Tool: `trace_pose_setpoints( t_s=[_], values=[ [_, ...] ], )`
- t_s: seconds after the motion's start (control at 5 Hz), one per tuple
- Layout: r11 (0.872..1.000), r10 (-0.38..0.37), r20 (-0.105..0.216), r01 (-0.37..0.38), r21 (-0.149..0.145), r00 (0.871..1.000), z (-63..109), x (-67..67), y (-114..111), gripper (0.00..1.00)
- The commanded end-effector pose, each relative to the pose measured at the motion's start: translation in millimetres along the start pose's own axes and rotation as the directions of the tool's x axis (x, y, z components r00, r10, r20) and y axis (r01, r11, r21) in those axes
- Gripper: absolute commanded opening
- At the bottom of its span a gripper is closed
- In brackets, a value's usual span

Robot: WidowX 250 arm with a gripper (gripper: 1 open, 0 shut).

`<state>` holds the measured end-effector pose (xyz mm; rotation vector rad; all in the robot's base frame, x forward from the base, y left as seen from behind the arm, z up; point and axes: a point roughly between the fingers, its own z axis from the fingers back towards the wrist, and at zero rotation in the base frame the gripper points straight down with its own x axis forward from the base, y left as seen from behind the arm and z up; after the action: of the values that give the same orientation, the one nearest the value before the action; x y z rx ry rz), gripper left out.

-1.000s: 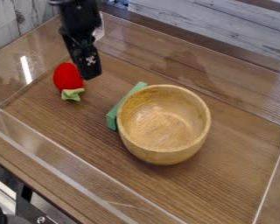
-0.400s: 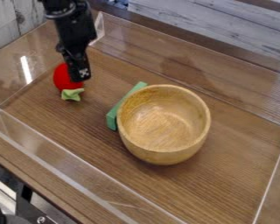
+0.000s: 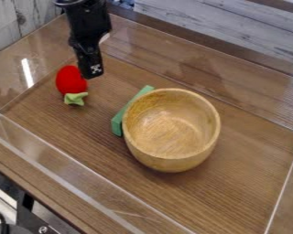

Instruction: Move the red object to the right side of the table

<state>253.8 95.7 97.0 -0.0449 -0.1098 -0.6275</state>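
Camera view: one arm reaching down over the left part of the desk (image 3: 234, 174), which has low clear walls round it.
Hand: the hand (image 3: 92, 69) points straight down with its fingers pressed together; nothing shows between them, so I judge it empty.
Red object: the red object (image 3: 70, 80) lies on the desk at far left, leafy pale-green end towards the camera.
Key relation: red object sits just beside the hand, to its lower left, seemingly outside the fingers.
Axis: runs roughly from far to near.
Neighbours: green piece (image 3: 127, 111) and wooden bowl (image 3: 171, 128) lie to the right.
Next move: probably spread the fingers and shift left over it.
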Motion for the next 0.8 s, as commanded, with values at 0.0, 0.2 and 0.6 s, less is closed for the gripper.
trace_pose_setpoints(
  t_s=[0.0,0.2,0.6],
  values=[
    [0.998,-0.043,0.027,0.042,0.043,0.999,8.7,8.0,8.7,1.0],
    [0.998,-0.053,0.03,0.051,0.046,0.998,15.2,7.2,-2.3,0.0],
    [0.995,-0.094,0.036,0.093,0.044,0.995,20.6,3.7,-20.7,0.0]
  ],
)
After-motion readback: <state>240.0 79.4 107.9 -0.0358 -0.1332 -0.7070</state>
